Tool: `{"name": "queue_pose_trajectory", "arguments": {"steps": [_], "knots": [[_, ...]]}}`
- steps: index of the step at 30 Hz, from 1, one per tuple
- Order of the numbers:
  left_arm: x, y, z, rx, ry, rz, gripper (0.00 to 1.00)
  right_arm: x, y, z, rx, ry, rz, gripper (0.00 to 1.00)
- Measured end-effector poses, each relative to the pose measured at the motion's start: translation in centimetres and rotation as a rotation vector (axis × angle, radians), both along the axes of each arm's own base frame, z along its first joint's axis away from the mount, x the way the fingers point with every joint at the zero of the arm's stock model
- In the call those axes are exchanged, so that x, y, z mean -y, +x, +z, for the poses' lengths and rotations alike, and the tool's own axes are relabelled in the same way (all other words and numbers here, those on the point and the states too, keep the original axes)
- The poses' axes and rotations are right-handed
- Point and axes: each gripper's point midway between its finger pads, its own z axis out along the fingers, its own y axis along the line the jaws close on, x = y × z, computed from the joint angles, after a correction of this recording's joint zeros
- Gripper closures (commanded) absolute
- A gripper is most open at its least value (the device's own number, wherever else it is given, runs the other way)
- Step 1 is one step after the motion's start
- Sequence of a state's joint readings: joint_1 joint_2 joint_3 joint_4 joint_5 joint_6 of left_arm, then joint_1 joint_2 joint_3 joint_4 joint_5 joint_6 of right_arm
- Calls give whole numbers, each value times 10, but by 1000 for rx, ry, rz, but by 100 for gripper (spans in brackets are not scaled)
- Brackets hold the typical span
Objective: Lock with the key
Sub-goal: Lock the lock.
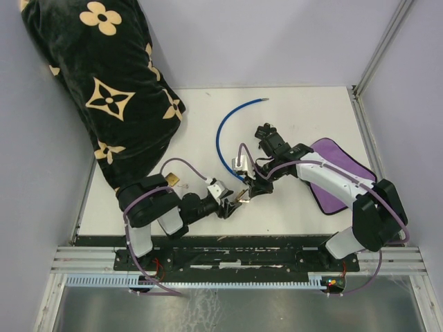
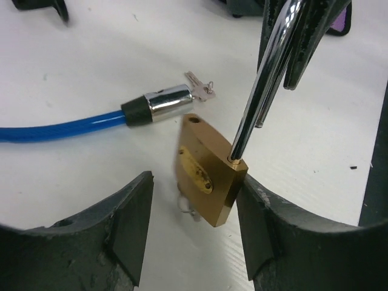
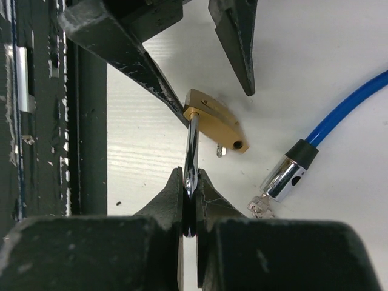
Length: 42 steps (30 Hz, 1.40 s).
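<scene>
**Top external view:** The right gripper [image 1: 249, 191] and the left gripper [image 1: 230, 206] are meeting over the padlock [image 1: 240, 197] near the front middle of the table [image 1: 304, 111]. The blue cable [image 1: 217, 138] is curving away behind them. The lock is showing here only as a small brass glint.

**Left wrist view:** The left claw is standing moderately wide. The brass body is hanging tilted between its fingers [image 2: 130, 224], touching one and clear of the other. The shackle [image 2: 260, 91] is sitting in one hole only and the second hole is gaping, so locking is judged not yet done. Closing the shackle and turning the key are what is remaining. The key [image 2: 200, 90] is sitting in the underside of the brass body, in neither claw. A blurred shape under the body is the key's head.

**Right wrist view:** The right claw is clamping narrowly on the shackle and carrying the lock. The keyhole is not showing.
</scene>
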<state>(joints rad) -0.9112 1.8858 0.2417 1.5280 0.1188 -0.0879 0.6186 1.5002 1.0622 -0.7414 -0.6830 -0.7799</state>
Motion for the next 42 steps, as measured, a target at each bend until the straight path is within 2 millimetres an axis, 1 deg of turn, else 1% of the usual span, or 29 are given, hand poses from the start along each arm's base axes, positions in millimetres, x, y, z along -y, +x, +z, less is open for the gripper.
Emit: {"name": "queue_pose_trajectory", "arguments": {"steps": [3,5,7,11,14,16,18,20,21,26,28,31,37,38,40,42], "knots": [[-9,0,15,49,-9,20,27,-4,2,9,-35,15,-46,98],[-13,-2,24,75,-21,19,19,-5,1,14,-59,25,-72,98],[-17,-4,31,94,-31,21,14,-6,-1,17,-79,31,-89,98],[-18,-5,41,121,-46,9,3,-7,-5,20,-114,37,-106,98],[-13,-7,44,127,-56,-15,2,-8,-7,21,-127,39,-113,98],[-6,-7,49,137,-71,-38,3,-8,-7,22,-130,42,-113,98],[4,-7,55,148,-87,-74,9,-8,-7,24,-125,47,-113,98],[12,-7,56,151,-94,-109,23,-8,-8,27,-117,54,-111,98],[14,-7,54,147,-94,-122,27,-8,-8,29,-111,59,-109,98],[12,-7,41,97,-85,-171,29,-7,-9,33,-87,72,-99,98],[10,-6,37,76,-83,-179,32,-6,-9,33,-83,72,-95,98],[8,-7,35,58,-87,-199,45,-6,-8,32,-73,71,-89,98],[11,-17,32,4,-105,-267,86,-6,-3,30,-41,69,-85,98],[13,-19,32,1,-106,-283,90,-5,-1,29,-34,65,-88,98],[16,-22,30,-6,-105,-307,96,-3,1,27,-34,56,-92,98],[17,-22,27,-16,-103,-322,97,-2,2,24,-26,49,-82,98]]}}
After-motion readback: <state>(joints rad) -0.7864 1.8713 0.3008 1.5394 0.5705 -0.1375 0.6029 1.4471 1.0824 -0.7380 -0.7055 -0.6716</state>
